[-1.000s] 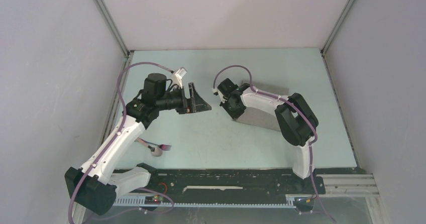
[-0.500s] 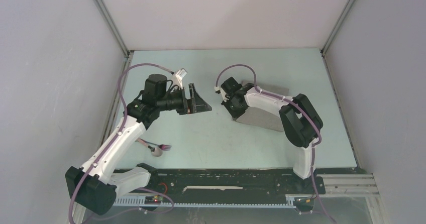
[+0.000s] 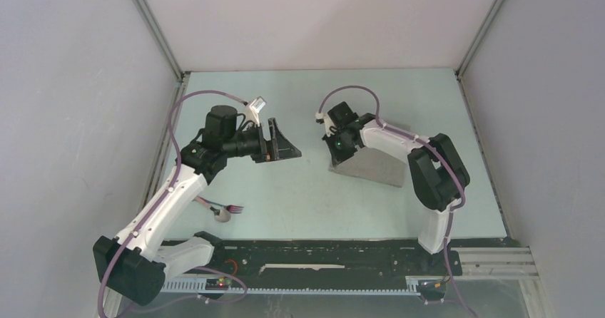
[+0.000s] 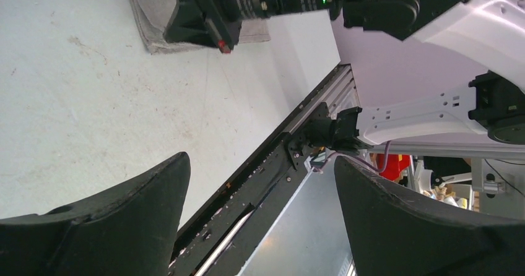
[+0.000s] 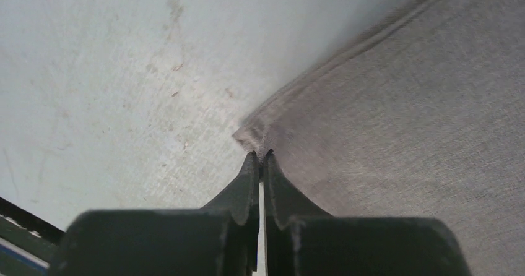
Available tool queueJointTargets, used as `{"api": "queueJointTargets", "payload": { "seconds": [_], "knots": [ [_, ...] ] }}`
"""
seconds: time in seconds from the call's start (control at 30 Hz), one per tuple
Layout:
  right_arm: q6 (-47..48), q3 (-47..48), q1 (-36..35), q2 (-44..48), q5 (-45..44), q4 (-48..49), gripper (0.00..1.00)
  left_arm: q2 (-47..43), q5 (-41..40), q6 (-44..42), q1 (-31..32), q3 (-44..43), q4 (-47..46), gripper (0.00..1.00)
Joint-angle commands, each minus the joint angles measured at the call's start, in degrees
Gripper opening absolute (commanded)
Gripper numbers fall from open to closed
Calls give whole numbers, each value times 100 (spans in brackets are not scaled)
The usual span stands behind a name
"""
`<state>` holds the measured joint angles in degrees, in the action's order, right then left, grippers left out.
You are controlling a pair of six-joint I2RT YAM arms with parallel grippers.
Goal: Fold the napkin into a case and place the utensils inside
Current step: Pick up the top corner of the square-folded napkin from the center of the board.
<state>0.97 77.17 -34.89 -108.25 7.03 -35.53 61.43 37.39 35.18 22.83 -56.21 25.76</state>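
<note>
Top external: right tool (image 5: 260,159), clenched on the napkin (image 5: 402,103), has shifted rearward; left tool (image 4: 261,162) stays released.

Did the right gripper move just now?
Yes. Seen from the top, the right gripper shifted slightly rearward, pinching the napkin by its corner.

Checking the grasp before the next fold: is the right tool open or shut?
Shut on the napkin. In the right wrist view the right tool has its jaws together with the cloth's corner pinched between them.
</note>
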Motion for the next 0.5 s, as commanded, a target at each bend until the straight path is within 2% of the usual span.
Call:
{"api": "queueJointTargets", "payload": {
  "seconds": [0.0, 0.23, 0.47],
  "knots": [
    [-476, -202, 739, 265, 879, 595, 0, -54, 137, 86, -41, -13, -184, 93],
    [-834, -265, 2069, -71, 2109, 908, 0, 38, 185, 148, -42, -6, -226, 92],
    [-911, -288, 3116, 57, 2075, 1027, 0, 177, 249, 194, -42, -1, -306, 93]
  ]
}}
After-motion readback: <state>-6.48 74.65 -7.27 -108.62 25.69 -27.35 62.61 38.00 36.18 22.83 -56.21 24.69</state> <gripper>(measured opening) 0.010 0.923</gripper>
